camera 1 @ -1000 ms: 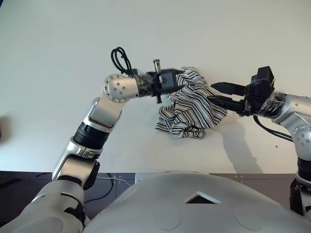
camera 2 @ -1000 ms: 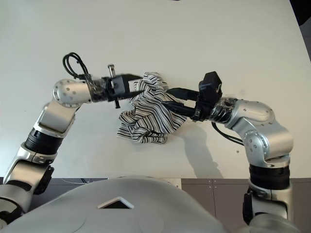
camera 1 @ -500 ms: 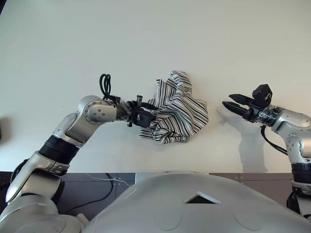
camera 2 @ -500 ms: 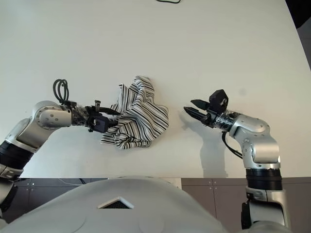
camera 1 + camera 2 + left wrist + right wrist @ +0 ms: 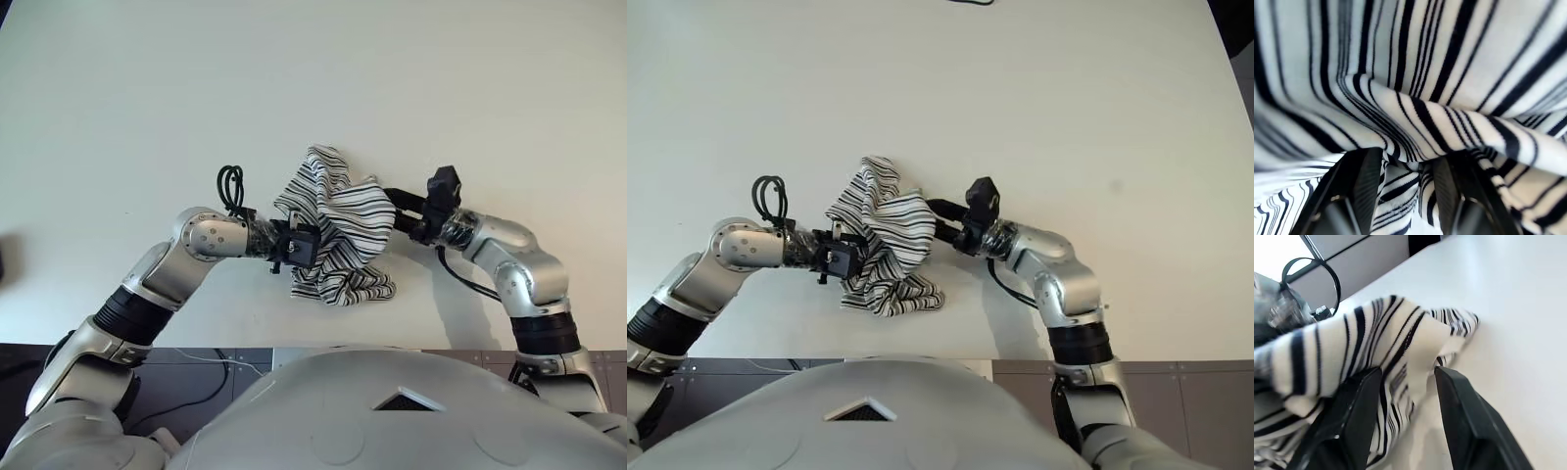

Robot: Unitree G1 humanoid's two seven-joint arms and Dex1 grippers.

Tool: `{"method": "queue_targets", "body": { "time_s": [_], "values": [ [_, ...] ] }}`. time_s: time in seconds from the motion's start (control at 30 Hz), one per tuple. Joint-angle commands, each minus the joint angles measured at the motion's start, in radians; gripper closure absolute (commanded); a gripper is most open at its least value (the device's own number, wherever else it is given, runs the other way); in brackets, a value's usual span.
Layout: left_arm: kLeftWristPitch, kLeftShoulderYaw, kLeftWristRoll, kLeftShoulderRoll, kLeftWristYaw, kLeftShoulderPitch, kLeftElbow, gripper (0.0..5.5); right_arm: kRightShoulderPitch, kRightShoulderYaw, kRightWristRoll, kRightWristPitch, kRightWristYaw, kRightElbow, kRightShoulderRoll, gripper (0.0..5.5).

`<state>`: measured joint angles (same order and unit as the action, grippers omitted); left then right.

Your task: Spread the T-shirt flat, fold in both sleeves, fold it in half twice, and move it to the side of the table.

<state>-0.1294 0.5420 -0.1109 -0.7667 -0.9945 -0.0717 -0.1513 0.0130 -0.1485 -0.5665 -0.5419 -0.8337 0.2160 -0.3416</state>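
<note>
Where bunched, T-shirt (image 5: 343, 225) outline indistinct.

Both eye views look down from the head on the same plain white tabletop (image 5: 470, 78). Each wrist view faces the crumpled black-and-white striped T-shirt (image 5: 1449, 58) from very near.

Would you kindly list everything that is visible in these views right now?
T-shirt: one, black-and-white striped, crumpled in a heap on the near middle of the table, between the two grippers.
table: one, white, under the T-shirt.
cable, as it seems: one, black, at the table's far edge.
left gripper: one, black, against the T-shirt's left side.
right gripper: one, black, at the T-shirt's right side, jaws open with a striped fold between them.
</note>
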Motion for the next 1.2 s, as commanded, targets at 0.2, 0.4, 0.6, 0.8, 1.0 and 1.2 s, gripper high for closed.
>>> {"method": "queue_targets", "body": {
  "time_s": [0.2,0.4,0.6,0.8,1.0,1.2],
  "values": [
    [0.086,0.039,-0.061,0.161,0.070,-0.011,0.063,3.84,-0.036,-0.162,-0.020,-0.125,-0.066,0.190,-0.111,3.51],
    [0.184,-0.059,0.033,-0.001,-0.052,0.049,-0.089,3.84,0.007,-0.154,0.051,-0.049,-0.077,0.160,-0.189,3.51],
    [0.241,-0.091,0.117,-0.196,-0.223,0.142,-0.192,3.84,0.017,-0.169,0.147,0.035,-0.044,0.092,-0.179,3.51],
    [0.522,-0.226,0.438,-0.084,-0.218,-0.015,-0.305,3.84,0.041,-0.307,0.314,0.141,-0.047,-0.013,-0.188,3.51],
    [0.673,-0.334,0.581,-0.047,-0.173,-0.148,-0.263,3.84,0.024,-0.373,0.455,0.257,-0.063,-0.098,-0.230,3.51],
    [0.633,-0.302,0.363,0.100,0.051,-0.356,0.277,3.84,0.032,-0.385,0.519,0.334,-0.070,-0.137,-0.269,3.51]
  ]
}}
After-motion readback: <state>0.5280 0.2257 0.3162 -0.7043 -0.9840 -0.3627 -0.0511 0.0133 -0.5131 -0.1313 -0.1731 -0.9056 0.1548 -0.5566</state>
